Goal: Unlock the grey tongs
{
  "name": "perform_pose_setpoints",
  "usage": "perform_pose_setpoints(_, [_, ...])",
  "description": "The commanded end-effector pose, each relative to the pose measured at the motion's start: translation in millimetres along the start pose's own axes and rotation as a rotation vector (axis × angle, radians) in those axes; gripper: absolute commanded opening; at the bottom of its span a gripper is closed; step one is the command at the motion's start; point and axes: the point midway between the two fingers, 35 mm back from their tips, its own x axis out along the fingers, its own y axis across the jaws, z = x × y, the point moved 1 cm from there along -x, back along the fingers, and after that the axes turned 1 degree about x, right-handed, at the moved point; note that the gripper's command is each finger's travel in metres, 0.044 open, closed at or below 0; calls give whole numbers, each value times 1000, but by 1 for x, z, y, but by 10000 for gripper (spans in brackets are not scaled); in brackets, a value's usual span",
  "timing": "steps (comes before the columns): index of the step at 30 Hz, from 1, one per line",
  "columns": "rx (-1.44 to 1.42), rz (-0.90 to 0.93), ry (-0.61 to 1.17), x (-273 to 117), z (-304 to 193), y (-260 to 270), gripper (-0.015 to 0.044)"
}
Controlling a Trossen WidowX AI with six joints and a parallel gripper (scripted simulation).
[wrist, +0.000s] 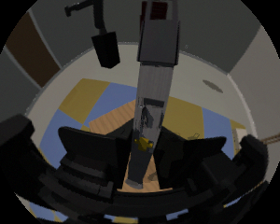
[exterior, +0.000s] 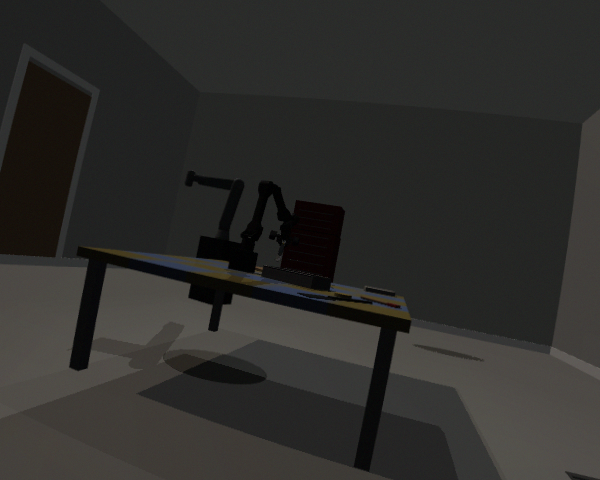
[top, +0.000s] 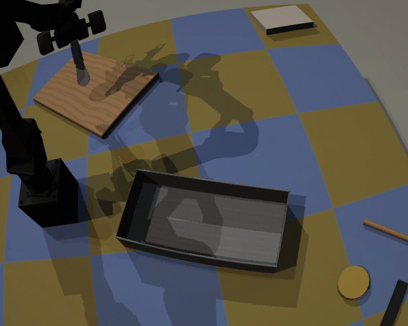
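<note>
While our claw [top: 74,37] [exterior: 285,239] [wrist: 142,121] hangs above the board [top: 92,109] [exterior: 258,268] [wrist: 107,120], it has the tongs [top: 77,58] [exterior: 279,253] [wrist: 154,84] pinched between its fingers. We see the tongs' rounded end reaching downward over the board in the top view, but we cannot tell whether it touches the wood. Nor can we tell whether the lock is released; the two arms of the tongs look close together from our wrist, with a small yellow piece [wrist: 143,143] showing between our fingers.

The tin [top: 197,257] [exterior: 290,276] stands near our base [top: 65,210] [exterior: 242,259], apart from the board, and the tongs are off it. Farther out on the table [top: 337,140] [exterior: 238,286] [wrist: 84,95] we have a white slab [top: 281,17] [exterior: 379,290] [wrist: 241,135] by the edge, a yellow disc [top: 353,282] [exterior: 342,296] lying flat, and a wooden stick [top: 390,231] [exterior: 375,301] with a red end.
</note>
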Motion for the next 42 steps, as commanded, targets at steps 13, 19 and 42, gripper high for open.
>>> perform_pose_setpoints(13, [-73,25,-291,-34,-3,11,-150])
perform_pose_setpoints(19, [-111,32,-375,-47,-8,17,-150])
perform_pose_setpoints(42, [-112,32,-377,-47,-8,18,-150])
